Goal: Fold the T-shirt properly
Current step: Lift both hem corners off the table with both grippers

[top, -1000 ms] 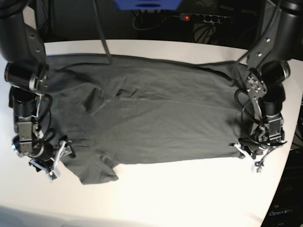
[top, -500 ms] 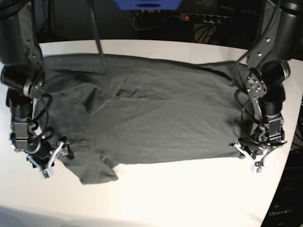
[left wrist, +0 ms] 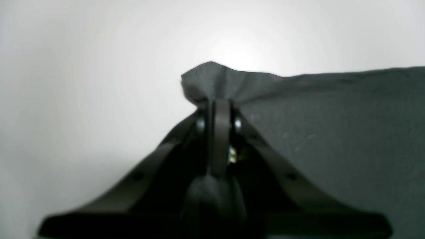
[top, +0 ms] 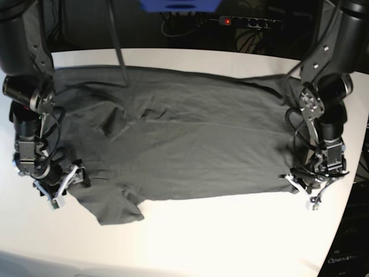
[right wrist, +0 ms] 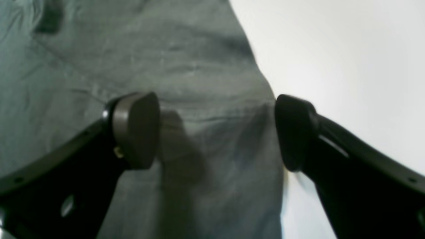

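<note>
T-shirt [top: 179,144] spread flat across the white desk [top: 230,236].
Left fingers [left wrist: 217,109] are pinched tight on a hem corner near the desk's right edge; right fingers [right wrist: 215,129] stand wide apart over the sleeve edge, gripping nothing, and have shifted slightly outward since earlier.

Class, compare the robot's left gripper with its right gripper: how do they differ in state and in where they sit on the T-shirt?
The left gripper is shut, pinching a corner of the T-shirt; the right gripper is open and holds nothing. The left one sits at the shirt's corner, bunching the cloth into a peak; the right one straddles the shirt's edge, one finger over cloth, the other over the white table. Both have dark fingers.
</note>
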